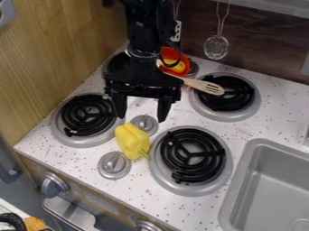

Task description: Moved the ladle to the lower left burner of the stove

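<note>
2 well-parted fingertips hang from the gripper, with nothing held between them. The slotted wooden spoon, evidently the ladle meant, lies up and to the right of the gripper, its slotted head over the near-left part of the upper right burner. Its handle slants back toward the red bowl, behind the gripper; whether the 2 touch, I cannot tell.

The step in hand looks to be the grasp, with the carry still to do. Best to go back and rightward with the fingers high, then turn the wrist so that they straddle the handle crosswise. A bite at the neck, just behind the head, should balance better than a hold at the far end and keep 1 finger from knocking the bowl.

Lift straight up until the handle is free of the bowl, then swing to the lower left burner, which sits left of the gripper. Stay well above the knob beneath the gripper and the yellow pepper just nearer the camera. Lower the spoon level across the coils, since a tilted release could let it slide off.
</note>
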Motion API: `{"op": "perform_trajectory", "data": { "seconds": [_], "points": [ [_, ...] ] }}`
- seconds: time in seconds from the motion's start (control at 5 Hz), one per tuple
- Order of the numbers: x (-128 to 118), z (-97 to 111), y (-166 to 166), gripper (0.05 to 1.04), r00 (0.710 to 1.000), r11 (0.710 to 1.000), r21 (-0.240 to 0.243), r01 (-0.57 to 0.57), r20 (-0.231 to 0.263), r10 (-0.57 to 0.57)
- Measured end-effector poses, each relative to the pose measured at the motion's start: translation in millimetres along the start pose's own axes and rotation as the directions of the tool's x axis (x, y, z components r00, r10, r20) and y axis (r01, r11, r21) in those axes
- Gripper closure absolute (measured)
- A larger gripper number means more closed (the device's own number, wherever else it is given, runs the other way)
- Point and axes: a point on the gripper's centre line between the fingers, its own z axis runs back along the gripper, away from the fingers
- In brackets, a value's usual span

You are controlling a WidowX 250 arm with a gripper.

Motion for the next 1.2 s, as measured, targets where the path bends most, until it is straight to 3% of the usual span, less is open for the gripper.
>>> {"op": "perform_trajectory", "data": {
  "seconds": [0.2,0.4,0.6,0.8,1.0,1.2],
  "points": [
    [-2,-7,0,0.083,1.000,1.000,0.010,0.009,-0.022,-0.009],
    [6,-6,-8,0.083,0.988,0.989,0.000,0.148,0.041,-0.148],
    [18,-2,-15,0.083,0.961,0.964,-0.001,0.266,0.073,-0.266],
    [30,2,-31,0.083,0.853,0.865,0.029,0.500,0.159,-0.498],
    [44,-8,-47,0.083,0.690,0.706,0.038,0.707,0.180,-0.701],
    [58,-16,-52,0.083,0.492,0.516,0.061,0.854,0.225,-0.841]
  ]
}}
